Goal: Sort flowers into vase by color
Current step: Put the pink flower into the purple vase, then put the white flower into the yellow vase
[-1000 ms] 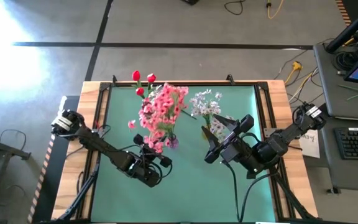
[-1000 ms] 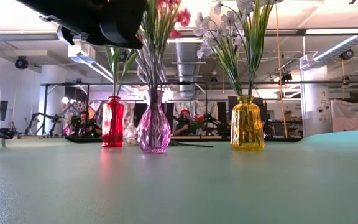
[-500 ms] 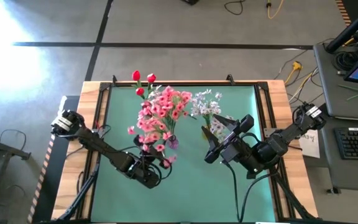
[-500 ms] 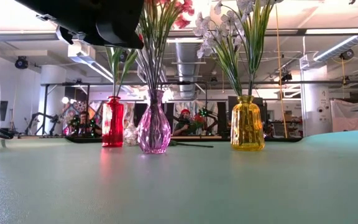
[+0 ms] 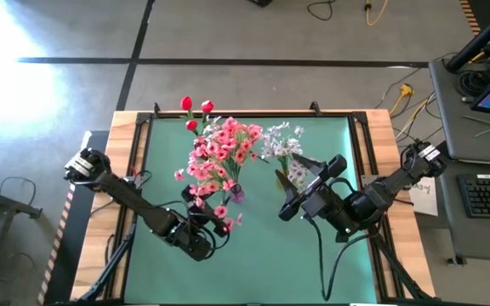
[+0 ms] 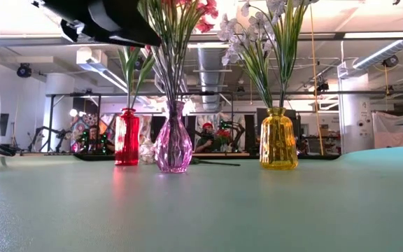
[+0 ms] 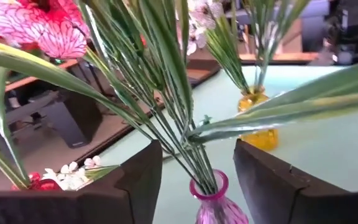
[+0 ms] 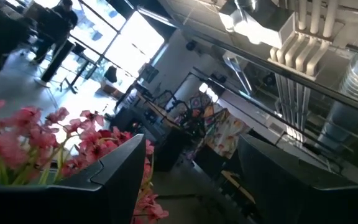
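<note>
Three vases stand in a row at the back of the green table. The red vase (image 6: 126,137) holds red flowers (image 5: 196,110). The pink vase (image 6: 173,142) holds pink flowers (image 5: 219,157). The yellow vase (image 6: 278,139) holds white flowers (image 5: 282,143). My left gripper (image 7: 196,150) is open and hangs above the pink vase's mouth (image 7: 210,186). The pink flowers' green stems (image 7: 166,93) rise between its fingers, apart from both. My right gripper (image 5: 306,185) is open in the air near the white flowers, with nothing between its fingers (image 8: 110,174).
A thin loose stem (image 6: 217,163) lies on the table behind the pink vase. The table's wooden frame (image 5: 381,127) borders the mat. Bare mat (image 5: 262,263) lies toward the near edge. A desk with a keyboard (image 5: 487,194) stands to the right.
My left gripper has opened and let go of the pink flowers' stems, and it has drawn back a little toward the table's near left. The pink blossoms, bunched together before, have spread out over the pink vase.
</note>
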Robot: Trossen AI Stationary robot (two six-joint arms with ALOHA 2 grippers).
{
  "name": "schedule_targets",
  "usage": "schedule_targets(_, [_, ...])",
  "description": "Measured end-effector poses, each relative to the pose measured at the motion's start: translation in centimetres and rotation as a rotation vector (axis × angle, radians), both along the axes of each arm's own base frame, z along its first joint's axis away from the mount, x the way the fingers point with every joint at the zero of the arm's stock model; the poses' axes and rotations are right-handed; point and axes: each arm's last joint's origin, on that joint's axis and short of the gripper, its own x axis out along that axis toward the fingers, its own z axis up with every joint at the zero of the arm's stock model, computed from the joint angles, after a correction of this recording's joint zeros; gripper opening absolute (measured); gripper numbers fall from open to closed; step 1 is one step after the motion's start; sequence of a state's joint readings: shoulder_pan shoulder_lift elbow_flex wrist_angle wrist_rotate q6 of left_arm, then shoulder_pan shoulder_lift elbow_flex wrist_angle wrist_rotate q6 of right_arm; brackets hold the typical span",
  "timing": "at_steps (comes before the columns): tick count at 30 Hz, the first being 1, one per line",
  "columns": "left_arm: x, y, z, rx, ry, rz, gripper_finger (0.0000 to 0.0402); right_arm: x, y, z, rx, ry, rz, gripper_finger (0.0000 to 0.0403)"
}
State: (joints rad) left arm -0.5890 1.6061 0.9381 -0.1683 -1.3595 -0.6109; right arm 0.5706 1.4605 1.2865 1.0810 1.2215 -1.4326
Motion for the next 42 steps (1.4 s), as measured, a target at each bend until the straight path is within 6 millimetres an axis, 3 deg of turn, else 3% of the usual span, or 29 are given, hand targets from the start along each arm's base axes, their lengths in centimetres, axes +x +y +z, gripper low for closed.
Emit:
schedule_targets(18, [-4.7, 0.0, 3.2, -0.080, 0.082, -0.139, 0.0204, -0.3, -5.5, 3.0, 0.038, -0.064, -0.139, 0.0249])
schedule_targets(22, [-5.5, 0.1, 4.3, -0.096, 0.044, -0.149, 0.0204, 0.4, -7.0, 3.7, -0.016, -0.074, -0.077, 0.0249])
schedule_targets(27, [-6.3, 0.5, 5.8, -0.103, -0.001, -0.151, 0.0204, 1.5, -9.3, 4.9, -0.007, -0.100, 0.175, 0.0249])
schedule_targets(30, [-6.9, 0.8, 6.7, -0.122, -0.030, -0.161, 0.0204, 2.0, -11.5, 5.8, 0.082, -0.089, 0.237, 0.0249])
schedule_targets(35, [-8.1, 1.5, 8.4, -0.176, -0.087, -0.182, 0.0204, 1.4, -16.4, 6.8, 0.272, -0.011, 0.118, 0.0249])
schedule_targets(42, [-9.8, 2.8, 10.3, -0.224, -0.144, -0.194, 0.0204, -1.2, -24.4, 5.2, 0.588, 0.115, 0.014, 0.0249])
